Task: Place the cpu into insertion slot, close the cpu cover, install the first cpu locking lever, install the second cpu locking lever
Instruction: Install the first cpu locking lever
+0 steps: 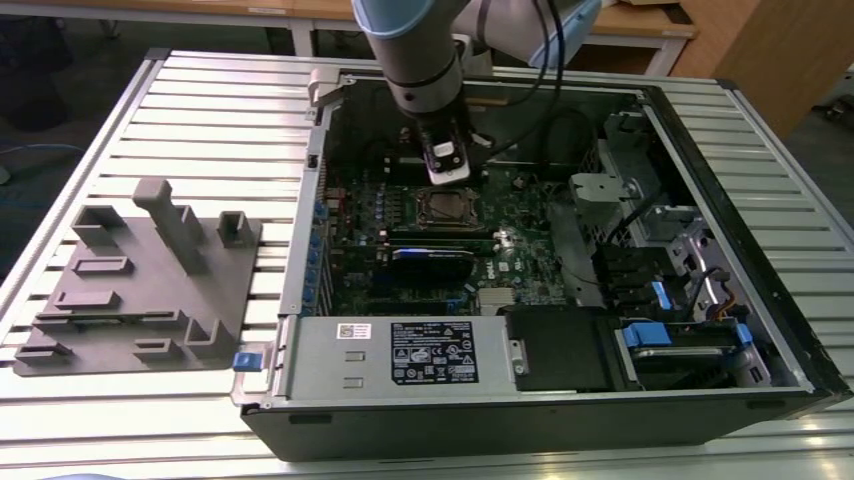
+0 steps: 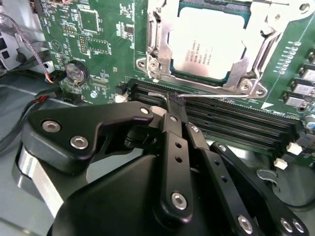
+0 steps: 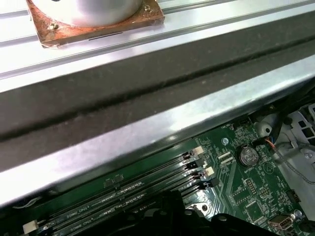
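In the second wrist view the cpu [image 2: 209,42] lies flat in the insertion slot, its pale metal top showing through the window of the cpu cover [image 2: 158,46], which is folded down over it. A thin wire locking lever [image 2: 216,93] runs along the near side of the socket. Its bent end sits just beyond the black fingertips [image 2: 170,115] of my gripper [image 2: 171,101], which is shut on nothing. In the exterior view my gripper [image 1: 450,178] hangs just behind the socket [image 1: 445,207] inside the open computer case.
Long black memory slots [image 2: 236,115] lie right beside the lever, and a coin battery [image 2: 76,73] and red cables [image 2: 47,78] are nearby. The case wall [image 3: 147,123] rises close by. A labelled power supply box [image 1: 400,350] sits at the front of the case, and a grey fixture [image 1: 147,280] stands at the exterior view's left.
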Motion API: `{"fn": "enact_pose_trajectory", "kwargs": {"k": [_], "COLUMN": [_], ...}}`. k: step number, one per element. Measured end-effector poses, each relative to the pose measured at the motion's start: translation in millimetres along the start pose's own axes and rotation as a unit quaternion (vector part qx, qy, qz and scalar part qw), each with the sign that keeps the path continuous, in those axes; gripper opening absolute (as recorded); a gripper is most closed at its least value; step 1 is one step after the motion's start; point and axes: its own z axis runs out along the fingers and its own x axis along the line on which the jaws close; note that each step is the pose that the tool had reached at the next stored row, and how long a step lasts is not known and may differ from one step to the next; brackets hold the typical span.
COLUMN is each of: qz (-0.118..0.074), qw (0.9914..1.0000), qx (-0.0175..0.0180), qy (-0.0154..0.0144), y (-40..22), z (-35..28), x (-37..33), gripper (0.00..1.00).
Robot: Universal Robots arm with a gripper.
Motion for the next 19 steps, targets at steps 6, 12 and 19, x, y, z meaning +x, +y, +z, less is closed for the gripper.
{"fn": "enact_pose_trajectory", "kwargs": {"k": [6, 12, 19], "qz": [-0.004, -0.007, -0.010], "qw": [0.99998, 0.99994, 0.99990], "qx": [-0.0055, -0.0073, -0.0089], "qy": [-0.0015, -0.0031, -0.0042], "y": [-1.4, -4.5, -6.0], "z": [-0.1, -1.1, -1.3], "x": [2.3, 2.0, 1.6], "gripper": [0.11, 0.11, 0.11]}}
